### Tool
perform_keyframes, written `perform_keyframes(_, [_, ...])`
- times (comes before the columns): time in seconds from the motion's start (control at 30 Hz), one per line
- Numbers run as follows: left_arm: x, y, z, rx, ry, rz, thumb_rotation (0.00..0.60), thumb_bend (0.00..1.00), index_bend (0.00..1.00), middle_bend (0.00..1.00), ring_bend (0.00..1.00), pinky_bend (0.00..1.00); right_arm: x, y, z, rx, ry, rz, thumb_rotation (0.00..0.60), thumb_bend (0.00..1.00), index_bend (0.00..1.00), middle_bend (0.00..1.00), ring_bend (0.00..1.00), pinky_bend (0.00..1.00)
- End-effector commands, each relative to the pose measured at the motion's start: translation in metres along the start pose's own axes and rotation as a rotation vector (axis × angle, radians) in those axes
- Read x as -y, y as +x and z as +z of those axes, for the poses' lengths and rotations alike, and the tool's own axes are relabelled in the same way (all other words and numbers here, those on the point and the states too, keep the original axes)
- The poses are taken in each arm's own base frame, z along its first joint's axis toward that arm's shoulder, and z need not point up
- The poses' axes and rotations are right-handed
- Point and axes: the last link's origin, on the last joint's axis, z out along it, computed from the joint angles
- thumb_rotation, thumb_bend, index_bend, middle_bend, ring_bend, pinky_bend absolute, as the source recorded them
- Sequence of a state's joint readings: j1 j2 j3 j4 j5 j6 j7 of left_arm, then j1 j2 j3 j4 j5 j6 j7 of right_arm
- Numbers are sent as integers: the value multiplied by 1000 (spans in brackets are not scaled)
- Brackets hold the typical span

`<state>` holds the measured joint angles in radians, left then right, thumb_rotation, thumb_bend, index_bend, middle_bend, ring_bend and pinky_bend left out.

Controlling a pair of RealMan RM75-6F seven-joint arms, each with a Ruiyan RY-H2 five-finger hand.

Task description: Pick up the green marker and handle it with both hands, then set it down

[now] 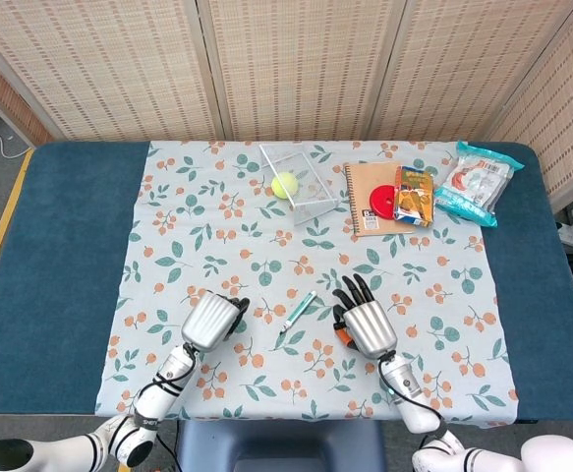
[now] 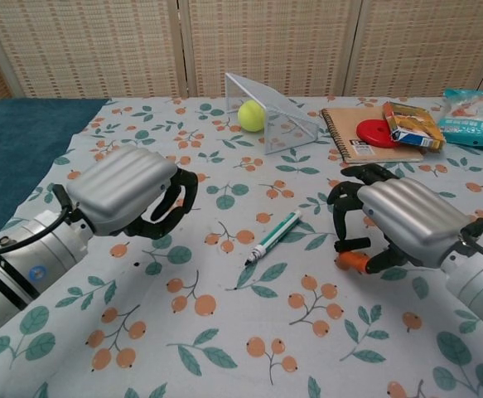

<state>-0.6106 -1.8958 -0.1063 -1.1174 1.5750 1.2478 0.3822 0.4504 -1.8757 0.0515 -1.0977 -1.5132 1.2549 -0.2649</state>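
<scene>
Both of my hands sit nearest me, low over the flowered cloth (image 1: 168,246). My left hand (image 2: 133,192) holds nothing, its fingers curled loosely inward with gaps between them. My right hand (image 2: 394,224) holds a black marker cap, fingers bent down and spread apart. Between them I see the green marker (image 2: 275,235) lying flat on the cloth, free of both hands, its dark tip toward me and its body slanting away to the right; from the head view it lies nearer the right hand (image 1: 365,320) than the left hand (image 1: 210,320).

Farther back I make out a clear plastic box (image 1: 301,182) with a yellow-green ball (image 2: 251,115) in it. Right of that lies a spiral notebook (image 1: 370,202) carrying a red disc (image 2: 375,130) and an orange packet (image 1: 414,196). At the far right corner lies a blue-and-white snack bag (image 1: 478,182), resting on the blue table (image 1: 60,246).
</scene>
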Motion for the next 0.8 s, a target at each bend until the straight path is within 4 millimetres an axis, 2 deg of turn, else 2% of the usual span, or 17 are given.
perform_keyframes(0.03, [9,3,-6,26,-7,-30,600,470,226,347,774,1000,-5,-7,-3,51,-15,-5,600,407,10,56,0,4])
perform_keyframes(0.1, [12,7,-10,34,-10,-43,600,451,138,252,698,1000,-5,-4,-6,48,-10,-12,600,345,0,28,0,0])
perform_keyframes(0.23, [23,15,-23,48,9,-73,600,429,69,180,518,946,-9,7,-12,43,-19,3,600,277,0,6,0,0])
perform_keyframes(0.37, [46,25,-46,59,67,-140,600,428,69,163,285,722,-23,30,-30,22,-47,-20,600,273,0,0,0,0])
perform_keyframes(0.4, [57,28,-57,60,95,-163,600,427,69,152,208,623,-31,39,-40,15,-65,-41,600,273,0,0,0,0])
perform_keyframes(0.47, [76,34,-76,61,135,-194,600,427,68,130,119,469,-44,55,-57,8,-95,-71,600,273,0,0,0,0])
perform_keyframes(0.53, [98,41,-103,60,186,-227,600,426,64,101,46,318,-61,74,-82,-2,-145,-124,600,272,0,0,0,0])
perform_keyframes(0.6, [121,46,-133,72,245,-229,600,418,54,60,7,213,-81,90,-110,-16,-225,-181,600,254,0,0,0,0])
perform_keyframes(0.7, [149,55,-173,57,330,-179,600,398,26,4,0,122,-105,108,-149,-36,-338,-223,600,202,0,0,0,0])
perform_keyframes(0.8, [160,65,-189,72,356,-132,600,378,6,0,0,92,-124,114,-172,-23,-401,-229,600,169,0,0,0,0])
